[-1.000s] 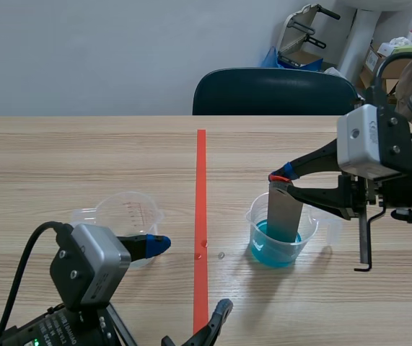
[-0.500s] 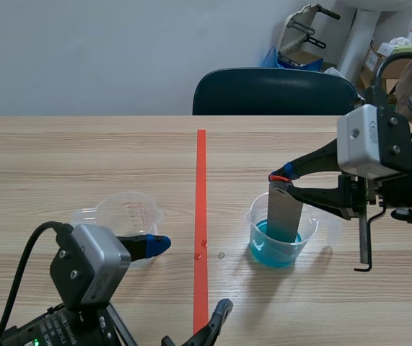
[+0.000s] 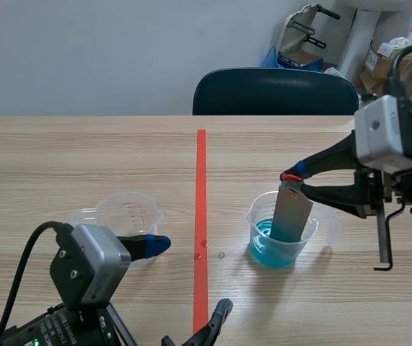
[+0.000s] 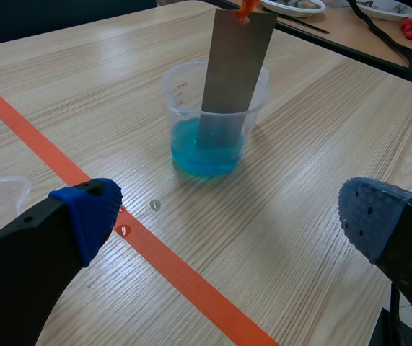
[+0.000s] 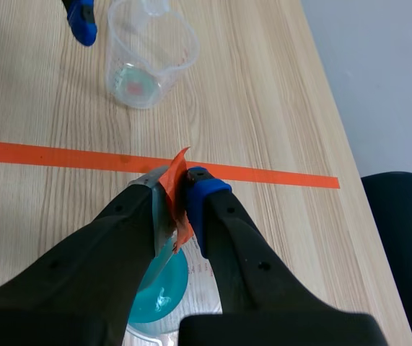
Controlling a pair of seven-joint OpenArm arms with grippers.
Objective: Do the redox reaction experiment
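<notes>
Right end effector [image 3: 290, 178]: clenched on the orange tab [image 5: 177, 196] at the top of the metal strip [image 3: 292, 213], right of centre in the scene view.
Metal strip: hangs tilted, with its lower end in the blue liquid [image 3: 267, 252] and its upper end leaning toward the right of the frame.
Beaker [image 3: 257, 216]: stands on the bench [image 3: 83, 158] right of the orange tape line [image 3: 201, 216], and nothing holds it steady.
Left end effector [image 4: 229, 213]: released, with its fingers spread wide, low at the lower left, just beside the empty beaker [image 3: 130, 216].
Risk, tipping: the tilted strip looks close to the beaker's right rim. A sideways pull could lever the light cup over and spill the liquid.
Risk, slipping: the grip appears to be on the thin tab alone, so the strip could twist or drop and splash.
Risk, dripping: a wet strip carried over the bench would likely leave drops. Small droplets [image 3: 221, 254] already lie near the tape line.
Room above: open space over the beaker, so a straight lift looks safest.
Room sideways: the bare bench stretches toward the upper left of the scene. The empty beaker sits well apart, across the tape line.
Edges: the bench's far edge runs across the upper frame, with a chair [image 3: 274, 90] behind it. The beaker is well inside it.
</notes>
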